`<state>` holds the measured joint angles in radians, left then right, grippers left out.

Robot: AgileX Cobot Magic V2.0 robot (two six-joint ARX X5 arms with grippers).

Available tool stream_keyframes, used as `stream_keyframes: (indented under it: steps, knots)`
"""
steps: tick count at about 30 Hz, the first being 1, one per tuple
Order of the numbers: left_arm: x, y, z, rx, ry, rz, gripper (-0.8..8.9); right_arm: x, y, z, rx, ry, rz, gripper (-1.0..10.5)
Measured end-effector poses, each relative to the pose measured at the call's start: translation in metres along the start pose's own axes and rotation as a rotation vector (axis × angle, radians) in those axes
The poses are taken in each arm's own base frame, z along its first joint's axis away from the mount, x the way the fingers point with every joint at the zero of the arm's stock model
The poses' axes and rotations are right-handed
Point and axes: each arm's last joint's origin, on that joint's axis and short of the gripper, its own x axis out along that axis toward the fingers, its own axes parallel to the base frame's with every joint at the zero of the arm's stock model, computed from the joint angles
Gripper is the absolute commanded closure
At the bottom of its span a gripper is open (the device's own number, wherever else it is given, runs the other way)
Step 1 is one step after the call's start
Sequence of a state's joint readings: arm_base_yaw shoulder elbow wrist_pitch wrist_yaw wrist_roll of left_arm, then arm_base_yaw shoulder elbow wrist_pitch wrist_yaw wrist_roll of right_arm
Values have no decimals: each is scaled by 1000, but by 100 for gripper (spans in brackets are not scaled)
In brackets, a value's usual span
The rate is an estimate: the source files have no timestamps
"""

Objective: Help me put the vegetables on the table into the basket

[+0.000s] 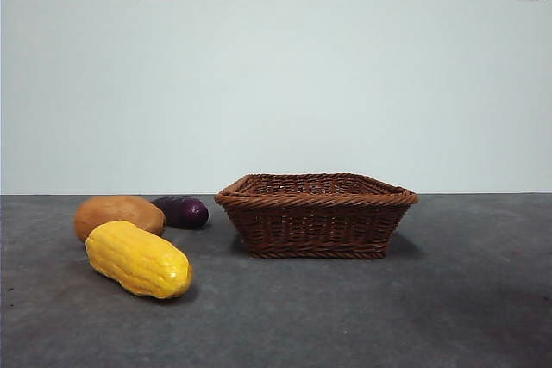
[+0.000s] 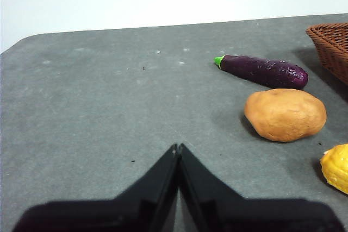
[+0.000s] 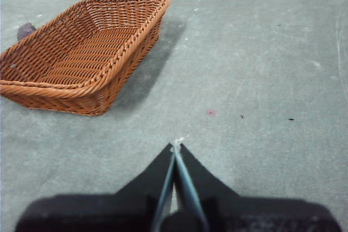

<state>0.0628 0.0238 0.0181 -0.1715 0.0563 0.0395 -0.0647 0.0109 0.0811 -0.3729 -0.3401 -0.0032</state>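
Starting from the vegetables, we see all three lying on the table (image 1: 448, 299) toward its left side in the front view, none yet in the basket (image 1: 316, 215): the corn (image 1: 138, 258) nearest the front edge, the potato (image 1: 118, 215) just behind it and seemingly touching it, and the eggplant (image 1: 182, 212) further back, closest to the basket. The basket sits around the middle of the worktop and looks empty, which the right wrist view confirms. Our left gripper (image 2: 178, 148) hangs over bare table with its jaws pressed together and nothing between them, the potato and eggplant ahead of it and the corn only peeking in at the edge. Our right gripper (image 3: 176, 146) is likewise closed on nothing, over open table on the basket's far side from the vegetables. We judge the task has not really begun; the first pickup is the step in hand. The left arm is the natural choice, and it would need to spread its jaws, come over one vegetable, and close across its narrow width.
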Motion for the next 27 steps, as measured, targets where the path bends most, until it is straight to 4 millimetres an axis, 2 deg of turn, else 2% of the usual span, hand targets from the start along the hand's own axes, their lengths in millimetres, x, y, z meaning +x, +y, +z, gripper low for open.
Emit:
stream_keyframes:
  steps: [9,14,18,20,23,27]
  knots:
    - [0,0,0,-12,0,-2,817,0,0,0,16,0,1,946]
    - [0,-1,0,-136,8,-44,820,0,0,0,125,-5,1,956]
    - [-1,-4,3,-241,27,-145,820,-2,1,11,221,-90,12,958]
    - [-7,-4,14,-284,48,-154,820,-7,2,22,247,-114,16,958]
    - [-17,-5,38,-309,68,-185,820,-20,7,53,244,-161,24,958]
    - [-29,-6,68,-311,81,-245,820,-30,11,87,243,-93,33,958]
